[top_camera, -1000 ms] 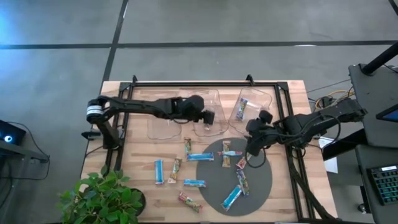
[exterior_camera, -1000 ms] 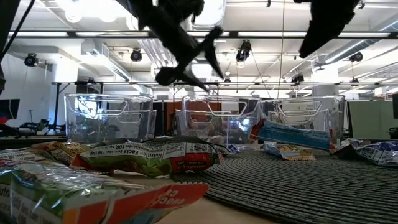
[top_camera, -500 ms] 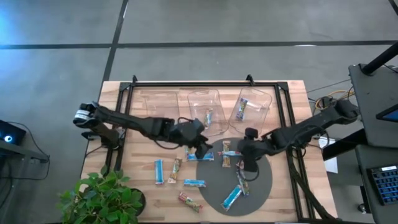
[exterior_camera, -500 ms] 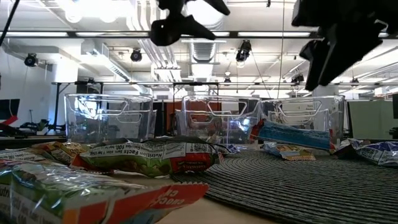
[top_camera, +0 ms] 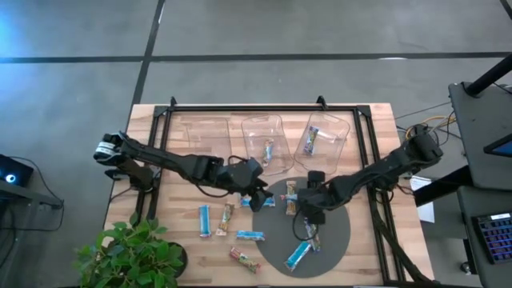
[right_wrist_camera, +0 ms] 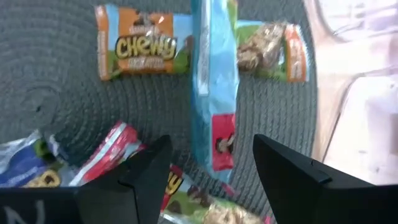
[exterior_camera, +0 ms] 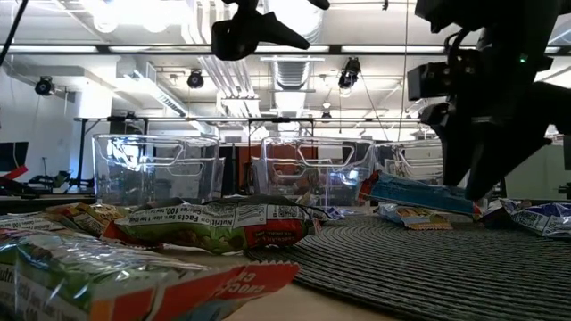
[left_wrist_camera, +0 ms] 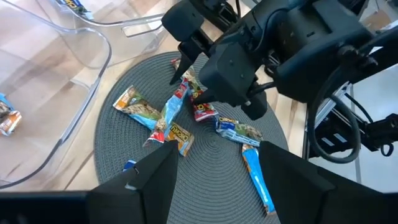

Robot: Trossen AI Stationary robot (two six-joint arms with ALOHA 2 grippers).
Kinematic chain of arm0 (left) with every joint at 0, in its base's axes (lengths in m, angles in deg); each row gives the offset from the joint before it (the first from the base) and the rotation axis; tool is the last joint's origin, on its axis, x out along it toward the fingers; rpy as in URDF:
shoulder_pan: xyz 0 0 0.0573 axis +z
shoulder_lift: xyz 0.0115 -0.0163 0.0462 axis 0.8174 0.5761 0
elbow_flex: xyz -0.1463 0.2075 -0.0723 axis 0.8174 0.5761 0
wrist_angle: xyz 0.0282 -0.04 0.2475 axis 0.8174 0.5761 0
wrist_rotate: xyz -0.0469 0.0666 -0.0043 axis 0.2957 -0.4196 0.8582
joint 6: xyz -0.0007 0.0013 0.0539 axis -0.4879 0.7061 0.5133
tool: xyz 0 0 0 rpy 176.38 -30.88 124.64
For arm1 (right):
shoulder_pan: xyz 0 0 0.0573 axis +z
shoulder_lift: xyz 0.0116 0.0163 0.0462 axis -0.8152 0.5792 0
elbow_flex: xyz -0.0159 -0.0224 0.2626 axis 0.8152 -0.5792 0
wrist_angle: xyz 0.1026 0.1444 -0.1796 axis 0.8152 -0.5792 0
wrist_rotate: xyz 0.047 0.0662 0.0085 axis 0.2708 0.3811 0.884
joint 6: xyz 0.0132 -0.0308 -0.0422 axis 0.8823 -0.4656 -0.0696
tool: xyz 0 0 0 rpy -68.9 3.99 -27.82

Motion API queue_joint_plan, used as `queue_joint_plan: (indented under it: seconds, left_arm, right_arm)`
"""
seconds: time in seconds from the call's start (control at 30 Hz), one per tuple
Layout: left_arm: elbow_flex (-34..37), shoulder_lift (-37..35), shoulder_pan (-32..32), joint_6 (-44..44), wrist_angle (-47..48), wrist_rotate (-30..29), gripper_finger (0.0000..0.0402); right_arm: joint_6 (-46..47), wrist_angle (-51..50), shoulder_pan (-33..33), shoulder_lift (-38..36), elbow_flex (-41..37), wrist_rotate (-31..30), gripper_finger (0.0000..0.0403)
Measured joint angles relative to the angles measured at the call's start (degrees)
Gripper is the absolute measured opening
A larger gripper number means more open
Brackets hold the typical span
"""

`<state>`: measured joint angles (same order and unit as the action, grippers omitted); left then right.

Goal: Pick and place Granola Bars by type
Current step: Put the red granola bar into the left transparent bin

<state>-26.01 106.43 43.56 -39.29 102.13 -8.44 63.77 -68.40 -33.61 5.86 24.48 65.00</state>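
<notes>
Several granola bars lie flat on the round grey mat [top_camera: 336,240] and on the wood to its left. My right gripper [top_camera: 307,205] hangs low over the mat, open. Its fingers stand on either side of a blue bar with a red end [right_wrist_camera: 211,118], which lies across an orange Chewy bar [right_wrist_camera: 142,43]. My left gripper [top_camera: 258,200] is open at the mat's left edge, higher up [exterior_camera: 259,22], and holds nothing. One bar [top_camera: 268,150] rests in the middle clear bin, another [top_camera: 310,140] in the right bin.
Three clear bins [top_camera: 204,136] stand in a row along the far side. The two grippers are close together over the mat's left half. A potted plant [top_camera: 136,252] sits at the near left corner. A black frame [top_camera: 264,106] borders the table.
My left gripper has moved from over the middle bin toward the near edge, to the mat's left rim. A bar now shows in that bin. My right gripper has moved left and toward the near edge and come down over the bars on the mat.
</notes>
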Motion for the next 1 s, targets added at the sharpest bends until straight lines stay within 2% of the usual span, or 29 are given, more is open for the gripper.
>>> queue_joint_plan:
  seconds: [0.17,0.7,0.8,1.0]
  left_arm:
    - [0.00,0.00,0.00,-0.02,0.00,-0.01,0.0209]
    - [0.11,0.00,-0.04,-1.96,0.00,-0.16,0.0209]
    - [0.12,0.00,-0.04,-2.85,0.00,-0.16,0.0209]
    - [0.22,0.00,-0.04,-3.95,0.00,-0.12,0.0209]
  right_arm:
    - [-0.11,1.59,-0.32,-0.04,-0.13,-1.62,0.0219]
    - [0.01,5.61,-1.30,4.05,-0.94,-1.26,0.0214]
    - [0.02,5.38,-1.81,3.79,-0.96,-1.55,0.0187]
    - [0.03,4.16,-2.45,3.72,-0.96,-1.50,0.0093]
